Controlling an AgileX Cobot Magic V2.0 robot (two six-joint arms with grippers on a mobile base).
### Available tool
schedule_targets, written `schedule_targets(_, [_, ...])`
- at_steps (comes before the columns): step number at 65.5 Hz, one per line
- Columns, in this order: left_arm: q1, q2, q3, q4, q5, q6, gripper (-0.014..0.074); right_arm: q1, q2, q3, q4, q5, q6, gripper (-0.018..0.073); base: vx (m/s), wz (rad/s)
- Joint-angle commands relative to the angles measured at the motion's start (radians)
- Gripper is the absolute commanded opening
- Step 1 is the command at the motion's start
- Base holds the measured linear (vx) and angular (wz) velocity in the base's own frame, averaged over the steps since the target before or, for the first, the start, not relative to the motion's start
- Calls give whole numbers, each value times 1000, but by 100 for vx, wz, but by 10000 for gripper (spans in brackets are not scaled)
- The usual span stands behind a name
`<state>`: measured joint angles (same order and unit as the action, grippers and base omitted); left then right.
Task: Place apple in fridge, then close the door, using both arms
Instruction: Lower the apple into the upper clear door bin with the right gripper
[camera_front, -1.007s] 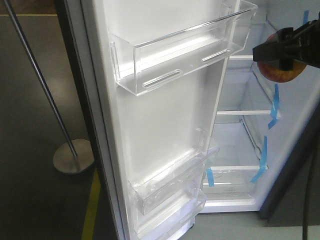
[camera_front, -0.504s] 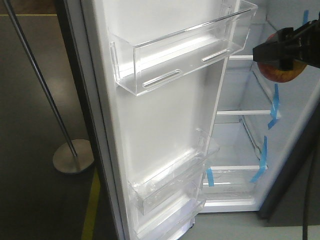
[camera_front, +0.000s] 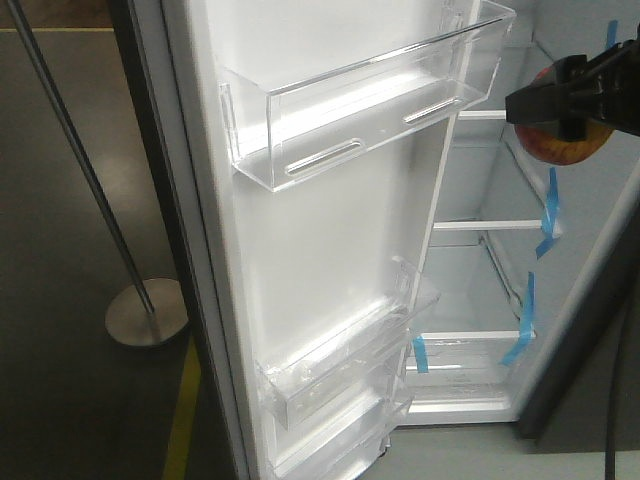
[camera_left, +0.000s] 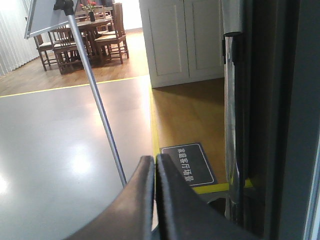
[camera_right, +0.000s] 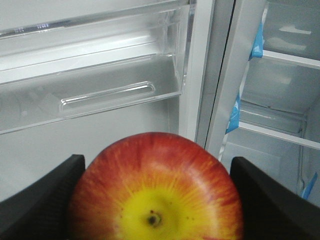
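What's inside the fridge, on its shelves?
The shelves in view look bare: white-edged glass and blue tape only. The door hides the left part, and the right claw with the apple covers some of the upper shelf.

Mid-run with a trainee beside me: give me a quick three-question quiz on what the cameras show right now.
1. True or false: the left gripper is shut with nothing between its fingers.
2. Where is the apple? A) on a fridge shelf B) in a door bin C) held in the right gripper
3. Fill in: the fridge door stands ____.
Key: 1 true; 2 C; 3 open.
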<state>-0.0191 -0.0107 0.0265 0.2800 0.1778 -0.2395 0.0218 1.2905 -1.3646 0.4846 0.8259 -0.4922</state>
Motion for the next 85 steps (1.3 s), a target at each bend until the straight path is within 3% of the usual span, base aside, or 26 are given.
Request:
schedule_targets(1, [1, -17, 14, 3, -72, -3, -8, 1, -29, -29, 26, -63, -2, 133, 0, 0])
schedule_targets(40, [1, -17, 14, 3, -72, -3, -8, 1, -29, -29, 26, -65, -2, 133, 0, 0])
schedule_targets(55, [1, -17, 14, 3, -72, -3, -8, 1, -46, -38, 76, -209, -7, 133, 0, 0])
schedule_targets(60, [1, -17, 14, 3, -72, -3, -8, 1, -49, -84, 148, -241, -50, 133, 0, 0])
schedule_targets(67, [1, -17, 14, 3, -72, -3, -8, 1, -24, -193, 300, -219, -195, 133, 0, 0])
schedule_targets(78, [1, -17, 14, 3, -72, -3, -8, 1, 103, -398, 604, -85, -427, 133, 0, 0])
schedule_targets(85, [1, -17, 14, 3, -72, -3, -8, 1, 209, -516, 709, 14, -495, 133, 0, 0])
